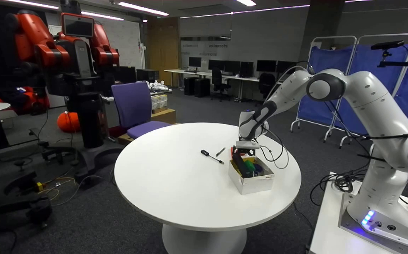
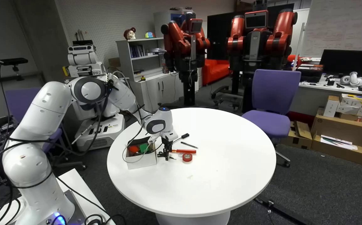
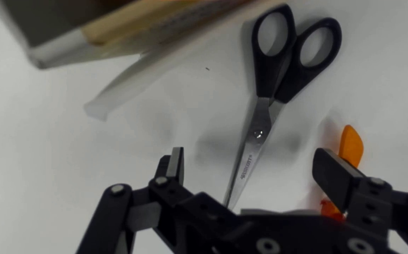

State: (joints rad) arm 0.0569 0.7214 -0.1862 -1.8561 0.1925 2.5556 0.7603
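Observation:
My gripper [image 3: 249, 158] is open and empty. Black-handled scissors [image 3: 262, 116] lie closed on the white table, with their blades between my spread fingers in the wrist view. An orange and red tool [image 3: 351, 146] lies by the right finger and is partly hidden by it; it also shows in an exterior view [image 2: 185, 151]. A white box [image 3: 61, 51] stands at the top left of the wrist view. In both exterior views my gripper [image 1: 243, 151] [image 2: 165, 152] is low over the table beside the box [image 1: 256, 184] [image 2: 141, 161], which holds black, green and other items.
A roll of red tape [image 2: 187, 157] lies near the gripper on the round table [image 1: 168, 176]. A black cable adapter [image 1: 205, 152] and a dark pen [image 1: 220, 152] lie farther off. A purple chair [image 2: 270, 115] stands by the table.

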